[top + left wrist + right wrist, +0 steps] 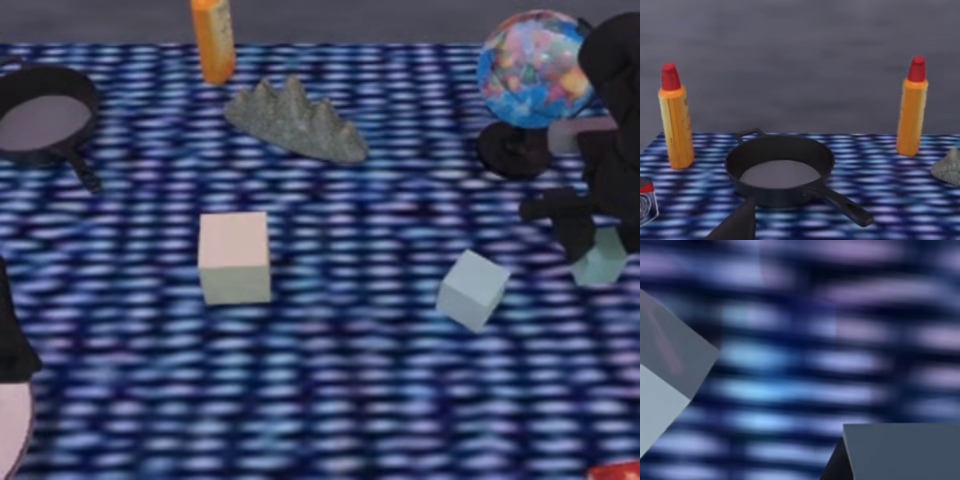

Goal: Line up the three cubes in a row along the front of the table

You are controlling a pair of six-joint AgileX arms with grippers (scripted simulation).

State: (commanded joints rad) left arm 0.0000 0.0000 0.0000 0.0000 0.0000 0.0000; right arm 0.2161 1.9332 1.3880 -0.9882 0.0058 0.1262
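Top view shows the counter (330, 400) with its blue and white dashes and my three cubes spread out, not in a row. The big cream-pink cube (234, 257) sits a little toward nine o'clock from the middle. The middle-sized grey-lavender cube (472, 289) sits toward four o'clock, turned at a slant. The small teal-grey cube (601, 260) is at three o'clock, near the edge, and my right jaws (590, 245) are right over it, touching or nearly touching. I cannot tell if those jaws are open or closed. In the right wrist view a pale cube (665, 375) shows at one edge and a darker grey block (902, 450) at another; I cannot tell which cubes these are. My left arm (12, 340) waits at nine o'clock, and I cannot tell how its jaws stand. A jagged grey rock (295, 122) lies at twelve o'clock, with an orange bottle (213, 38) behind it, a black pan (45, 118) at ten o'clock and a globe (533, 60) at two o'clock.
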